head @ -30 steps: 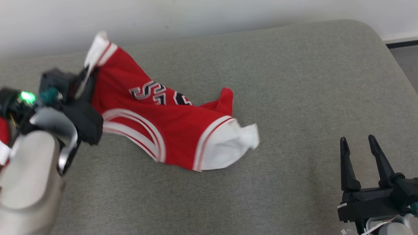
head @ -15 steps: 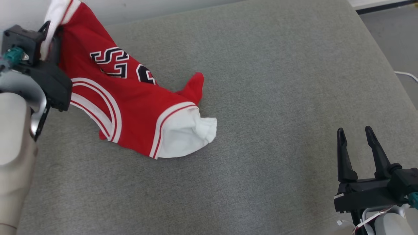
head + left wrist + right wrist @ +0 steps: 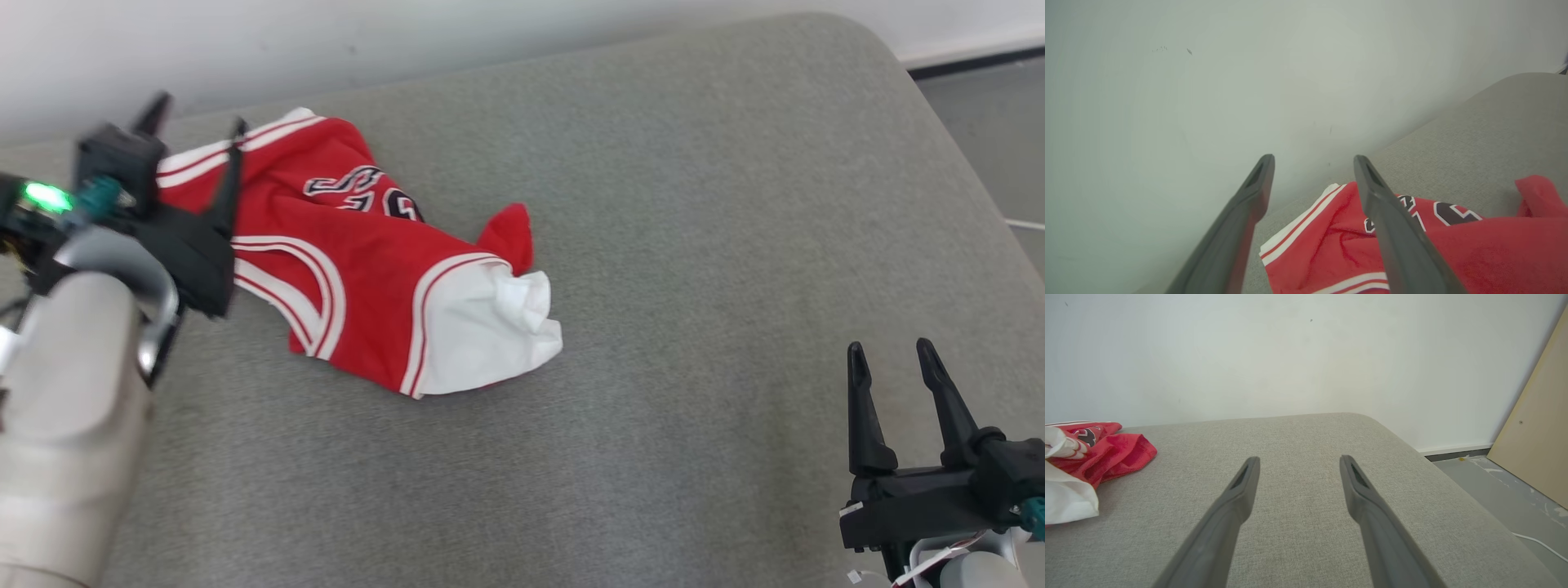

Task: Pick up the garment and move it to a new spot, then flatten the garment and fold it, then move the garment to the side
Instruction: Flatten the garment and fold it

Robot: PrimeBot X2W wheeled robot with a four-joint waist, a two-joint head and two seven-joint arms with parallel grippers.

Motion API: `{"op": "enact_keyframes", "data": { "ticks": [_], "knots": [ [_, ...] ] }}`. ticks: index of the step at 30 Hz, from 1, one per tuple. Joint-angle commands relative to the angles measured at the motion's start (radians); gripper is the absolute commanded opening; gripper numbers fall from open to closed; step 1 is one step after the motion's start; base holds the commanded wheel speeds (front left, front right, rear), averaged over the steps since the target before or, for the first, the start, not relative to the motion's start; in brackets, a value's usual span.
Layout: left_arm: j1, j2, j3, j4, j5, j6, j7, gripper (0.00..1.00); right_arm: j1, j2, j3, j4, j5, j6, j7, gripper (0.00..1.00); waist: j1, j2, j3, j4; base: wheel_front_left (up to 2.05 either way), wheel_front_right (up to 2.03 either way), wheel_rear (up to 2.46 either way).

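The garment (image 3: 367, 269) is a red jersey with white trim and black-and-white lettering, lying crumpled on the grey cushioned surface (image 3: 694, 245) at the back left. Its white-edged end bunches toward the middle. My left gripper (image 3: 196, 118) hovers over the garment's far left edge, open, with nothing between its fingers. In the left wrist view the garment (image 3: 1412, 245) lies below and right of the spread left gripper (image 3: 1312, 163). My right gripper (image 3: 890, 355) stands open at the lower right, far from the cloth. The right wrist view has the garment (image 3: 1090, 453) at its left edge, away from the right gripper (image 3: 1298, 461).
A pale wall (image 3: 408, 41) runs right behind the surface, close to the left gripper. The surface's rounded right corner drops to a grey floor (image 3: 1506, 494), where a tan board (image 3: 1539, 428) leans and a white cable (image 3: 1535, 541) lies.
My left gripper has opened and let go of the garment's white-trimmed edge, which has dropped flat onto the surface. The head camera has shifted. The right gripper is unchanged.
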Motion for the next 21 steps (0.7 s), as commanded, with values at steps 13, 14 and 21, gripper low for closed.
{"op": "enact_keyframes", "data": {
  "ticks": [13, 14, 21],
  "knots": [
    [0.159, 0.059, -0.293, -0.235, -0.329, -0.006, 0.296, 1.0, 0.012, 0.005, 0.008, 0.002, -0.003, -0.003, -0.001, 1.0, 0.0003, 0.0, -0.036, 0.044, 0.0, 0.0, 0.0],
    [0.162, 0.072, -0.302, -0.248, -0.352, -0.006, 0.311, 1.0, 0.009, 0.005, 0.008, 0.004, 0.0, -0.003, -0.001, 1.0, 0.0003, 0.0, -0.034, 0.039, 0.0, 0.0, 0.0],
    [0.207, 0.125, -0.364, -0.282, -0.446, -0.006, 0.38, 1.0, -0.003, 0.012, 0.02, 0.014, 0.01, -0.003, -0.001, 1.0, 0.0003, 0.0, -0.013, -0.005, 0.0, 0.0, 0.0]
  ]
}}
